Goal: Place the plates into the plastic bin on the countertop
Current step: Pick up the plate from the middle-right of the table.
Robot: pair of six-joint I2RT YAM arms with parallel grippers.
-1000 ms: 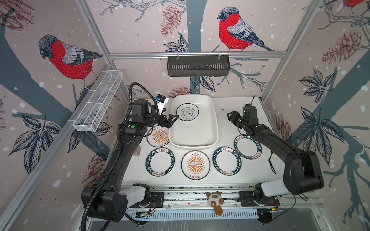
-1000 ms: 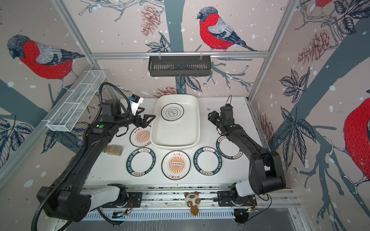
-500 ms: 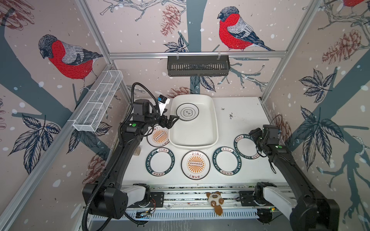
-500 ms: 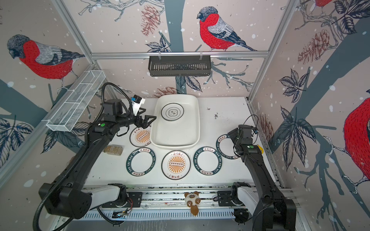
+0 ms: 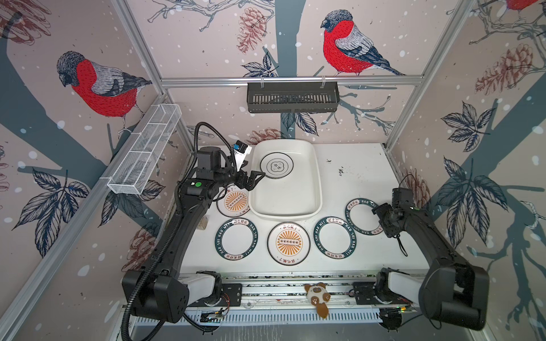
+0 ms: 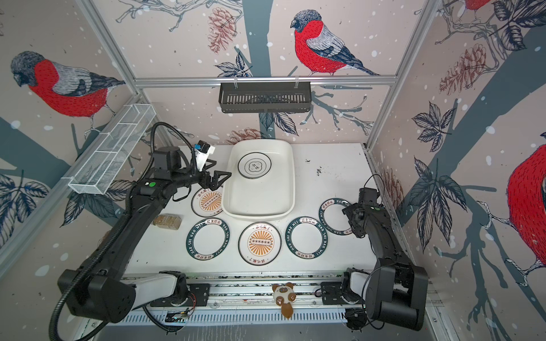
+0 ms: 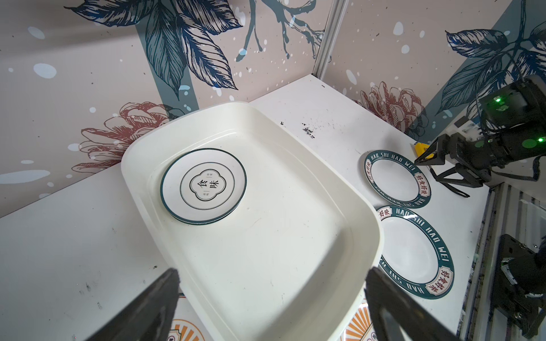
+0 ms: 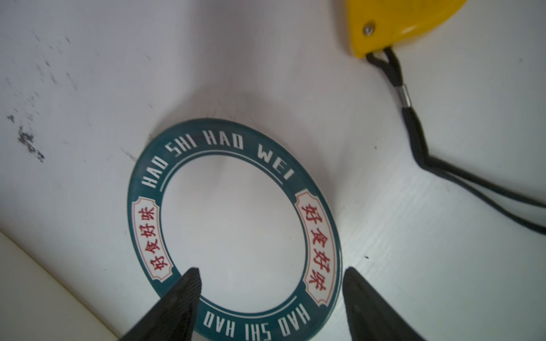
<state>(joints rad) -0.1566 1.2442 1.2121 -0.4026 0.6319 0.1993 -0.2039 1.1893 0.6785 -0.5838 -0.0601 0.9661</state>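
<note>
Since the green-rimmed plate [image 8: 233,230] looks stiff, slick and breakable, pinch its thin edge with your right claw [image 8: 271,269], spread like the left claw [image 7: 271,269].

green-rimmed plate [image 8: 233,233]: "HAO SHI HAO WEI" | ringed plate [image 7: 204,185]: perhaps "食味"

A robot-lab booth: aluminium frame [image 5: 289,80], bird-print panels [image 5: 192,38], left arm [image 5: 177,230] and right arm [image 5: 428,233] at a white countertop [image 5: 354,165].
</note>
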